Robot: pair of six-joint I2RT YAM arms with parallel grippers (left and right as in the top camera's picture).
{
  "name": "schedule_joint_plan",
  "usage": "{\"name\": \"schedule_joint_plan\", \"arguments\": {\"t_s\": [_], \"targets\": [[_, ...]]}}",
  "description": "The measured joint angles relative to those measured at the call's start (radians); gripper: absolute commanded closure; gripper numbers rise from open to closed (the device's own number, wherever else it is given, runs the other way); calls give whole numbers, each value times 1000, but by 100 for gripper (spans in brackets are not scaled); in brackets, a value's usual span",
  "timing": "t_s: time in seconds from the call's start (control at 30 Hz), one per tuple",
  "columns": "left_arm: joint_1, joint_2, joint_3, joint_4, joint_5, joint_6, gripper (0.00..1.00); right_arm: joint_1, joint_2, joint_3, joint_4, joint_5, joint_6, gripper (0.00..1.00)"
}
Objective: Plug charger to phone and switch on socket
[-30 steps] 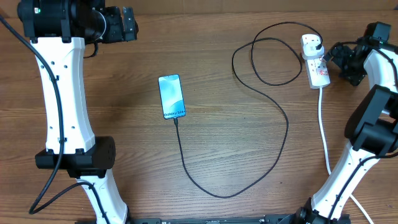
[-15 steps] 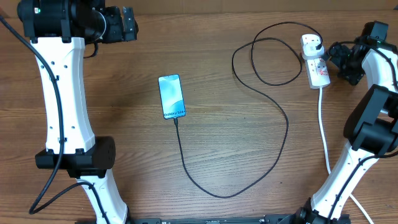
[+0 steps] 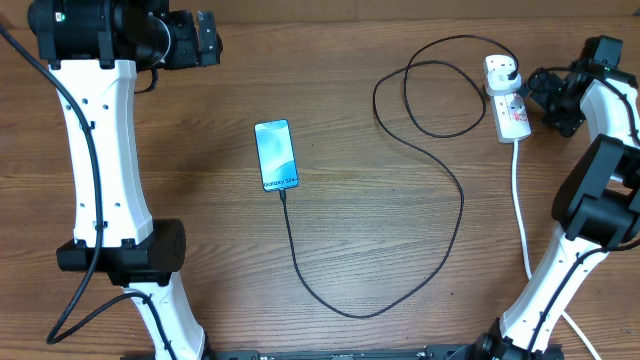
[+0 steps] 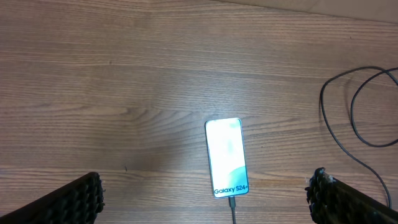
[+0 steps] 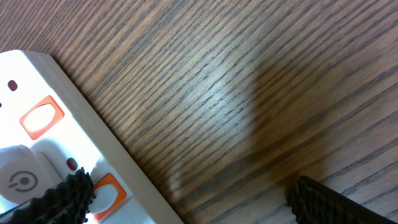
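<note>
The phone (image 3: 277, 154) lies screen-up on the wooden table, its blue-teal screen lit; it also shows in the left wrist view (image 4: 227, 157). The black charger cable (image 3: 440, 170) is plugged into the phone's bottom edge, loops across the table and ends in a white plug in the white socket strip (image 3: 507, 98). My right gripper (image 3: 537, 92) is open beside the strip's right edge. In the right wrist view (image 5: 186, 202) one finger sits over an orange switch (image 5: 106, 190) on the strip (image 5: 37, 137). My left gripper (image 4: 205, 202) is open, high above the phone.
The strip's thick white cord (image 3: 521, 215) runs down the right side of the table towards the right arm's base. A second orange switch (image 5: 41, 116) shows on the strip. The left arm's base stands at the front left.
The right gripper has shifted very slightly near the socket strip. The left arm, phone and cable have not moved.
</note>
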State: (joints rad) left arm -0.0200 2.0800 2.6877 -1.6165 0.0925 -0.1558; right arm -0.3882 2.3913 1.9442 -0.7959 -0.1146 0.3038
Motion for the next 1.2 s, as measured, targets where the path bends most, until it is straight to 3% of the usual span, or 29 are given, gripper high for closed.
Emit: {"name": "schedule_joint_plan", "arguments": {"t_s": [1.2], "targets": [[0,0,0,0,0,0,0,2,3,23,-101,-35,12,0]]}}
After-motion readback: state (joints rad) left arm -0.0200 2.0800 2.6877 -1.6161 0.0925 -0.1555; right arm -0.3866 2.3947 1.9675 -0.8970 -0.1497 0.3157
